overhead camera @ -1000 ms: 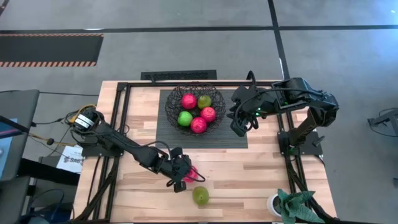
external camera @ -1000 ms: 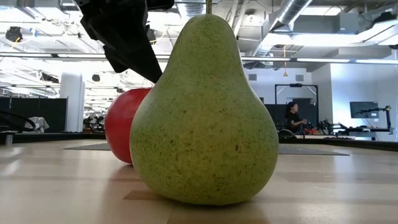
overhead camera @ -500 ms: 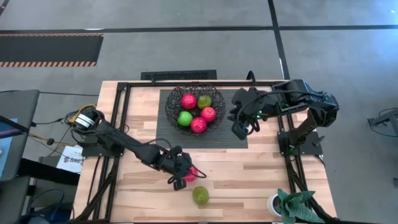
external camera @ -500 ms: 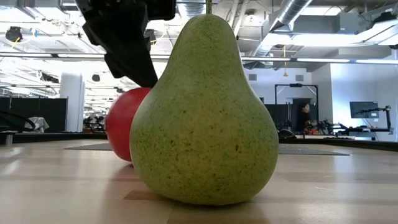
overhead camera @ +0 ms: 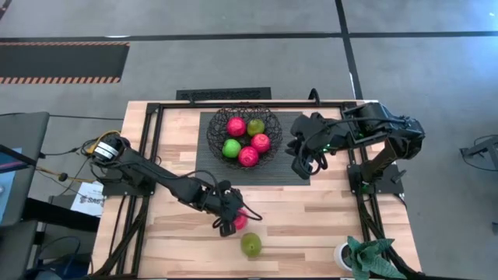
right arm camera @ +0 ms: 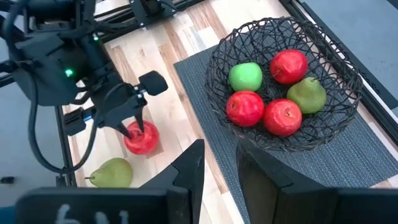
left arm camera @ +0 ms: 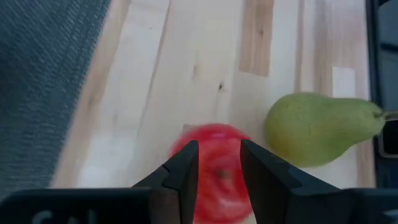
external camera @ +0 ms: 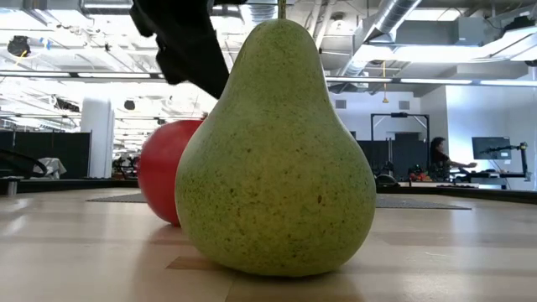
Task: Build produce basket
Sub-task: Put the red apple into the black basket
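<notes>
The wire basket (overhead camera: 212,132) stands on a dark mat (overhead camera: 292,173) at the table's far middle. It holds three red fruits, one green and one yellow-green. A red apple (overhead camera: 241,222) rests on the bare wood near the front, and a green pear (overhead camera: 250,245) stands just nearer, upright in the low view (external camera: 277,151). My left gripper (left arm camera: 219,152) is open, pointing down at the apple's top (right arm camera: 142,129). My right gripper (right arm camera: 217,165) hangs open with nothing between its fingers over the mat's right part (overhead camera: 305,159), beside the basket. My left gripper comes at the red apple (left arm camera: 214,180) from above, one finger (left arm camera: 186,165) on each side of its top. I cannot tell whether the fingers touch it. The apple sits on the table.
Black frame rails (overhead camera: 156,140) run along the table's left and right sides. A small potted plant (overhead camera: 366,257) stands at the near right corner. Bare wood lies between the mat and the two loose fruits. A person (external camera: 438,155) moves far off in the room.
My left gripper has gone a little toward the table's right edge and risen slightly over the red apple, which has shifted slightly on the table. My right gripper has drifted slightly toward the near edge.
</notes>
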You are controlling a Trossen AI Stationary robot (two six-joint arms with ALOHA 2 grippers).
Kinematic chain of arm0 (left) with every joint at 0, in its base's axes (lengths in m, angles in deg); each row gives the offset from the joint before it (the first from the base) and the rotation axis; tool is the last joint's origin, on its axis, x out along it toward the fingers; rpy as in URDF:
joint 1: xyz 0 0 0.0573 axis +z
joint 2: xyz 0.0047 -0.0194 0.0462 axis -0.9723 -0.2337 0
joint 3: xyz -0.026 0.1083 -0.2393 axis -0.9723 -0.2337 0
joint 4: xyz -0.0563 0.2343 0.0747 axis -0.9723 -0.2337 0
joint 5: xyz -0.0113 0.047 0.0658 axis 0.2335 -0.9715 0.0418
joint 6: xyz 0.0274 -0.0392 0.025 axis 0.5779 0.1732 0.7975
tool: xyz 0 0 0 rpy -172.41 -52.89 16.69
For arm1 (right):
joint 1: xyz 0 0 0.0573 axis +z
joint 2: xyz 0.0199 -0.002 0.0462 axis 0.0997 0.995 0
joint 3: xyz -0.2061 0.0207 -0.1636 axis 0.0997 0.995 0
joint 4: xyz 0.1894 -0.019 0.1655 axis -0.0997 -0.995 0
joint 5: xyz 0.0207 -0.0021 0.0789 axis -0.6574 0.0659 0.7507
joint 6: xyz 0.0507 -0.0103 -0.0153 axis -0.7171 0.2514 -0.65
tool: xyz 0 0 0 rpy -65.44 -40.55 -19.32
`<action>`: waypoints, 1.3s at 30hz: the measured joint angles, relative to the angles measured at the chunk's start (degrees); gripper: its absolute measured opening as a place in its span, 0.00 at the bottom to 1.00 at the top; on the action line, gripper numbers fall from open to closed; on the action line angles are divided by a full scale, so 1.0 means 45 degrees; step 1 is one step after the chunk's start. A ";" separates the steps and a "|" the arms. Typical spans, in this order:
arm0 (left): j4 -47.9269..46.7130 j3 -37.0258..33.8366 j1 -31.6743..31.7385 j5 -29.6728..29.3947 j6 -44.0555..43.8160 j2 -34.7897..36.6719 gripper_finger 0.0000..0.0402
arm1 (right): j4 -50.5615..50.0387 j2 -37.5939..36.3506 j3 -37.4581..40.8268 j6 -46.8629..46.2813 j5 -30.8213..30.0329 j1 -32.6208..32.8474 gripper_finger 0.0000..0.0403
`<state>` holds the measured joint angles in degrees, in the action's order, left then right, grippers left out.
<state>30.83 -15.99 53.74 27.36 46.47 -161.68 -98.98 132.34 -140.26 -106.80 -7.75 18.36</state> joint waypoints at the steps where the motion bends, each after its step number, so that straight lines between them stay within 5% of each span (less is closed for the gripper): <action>1: -0.0385 0.0221 -0.0005 -0.0078 0.0266 0.0000 0.26 | 0.0000 0.0000 -0.0001 0.0020 0.0000 0.0023 0.28; 10: -0.2689 0.0714 0.0184 0.3039 0.2847 0.0010 0.25 | -0.0005 0.0000 -0.0004 0.0181 0.0005 0.0020 0.28; 19: -0.3447 0.0714 0.0219 0.1610 0.5539 0.0010 0.25 | 0.0005 0.0000 -0.0004 0.0191 0.0010 0.0020 0.28; 39: -0.1839 0.0714 0.0321 0.1809 0.7228 0.0005 0.25 | 0.0024 0.0000 -0.0004 0.0108 0.0005 0.0020 0.28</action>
<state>22.55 -12.78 55.19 35.50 79.00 -161.66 -98.87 132.34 -140.28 -106.32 -7.73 18.45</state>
